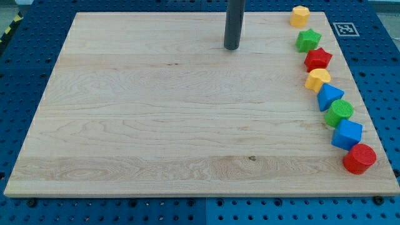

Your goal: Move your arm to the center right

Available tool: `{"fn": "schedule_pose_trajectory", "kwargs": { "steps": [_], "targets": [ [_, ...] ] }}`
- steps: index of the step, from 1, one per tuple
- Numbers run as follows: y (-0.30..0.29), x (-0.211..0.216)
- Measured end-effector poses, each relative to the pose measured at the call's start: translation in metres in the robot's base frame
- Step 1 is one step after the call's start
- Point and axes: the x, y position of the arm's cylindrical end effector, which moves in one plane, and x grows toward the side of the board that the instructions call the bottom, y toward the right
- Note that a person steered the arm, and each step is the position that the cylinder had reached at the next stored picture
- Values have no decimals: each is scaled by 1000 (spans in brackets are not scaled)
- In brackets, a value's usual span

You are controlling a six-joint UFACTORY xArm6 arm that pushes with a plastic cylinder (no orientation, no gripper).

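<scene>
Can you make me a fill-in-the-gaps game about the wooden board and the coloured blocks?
1. The tool's tip stands near the view's ____ edge of the wooden board.
2. All the blocks line the board's ____ edge.
3. The block nearest the view's bottom, the red cylinder, touches the ____ cube.

Missing words: top; right; blue

my tip (232, 47): dark grey
board (156, 112): pale wood grain
blocks: two yellow, two green, two red, two blue
table (25, 56): blue, holes

One camera looks down at a slant from the near edge of the counter (156, 125), taking in all of it.
</scene>
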Motion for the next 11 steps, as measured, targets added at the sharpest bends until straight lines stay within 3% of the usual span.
{"fn": "schedule_pose_trajectory", "kwargs": {
  "steps": [3, 5, 8, 9, 11],
  "targets": [
    [0, -16],
    [65, -46],
    [170, -52],
    [201, -45],
    [220, 73]
  ]
}}
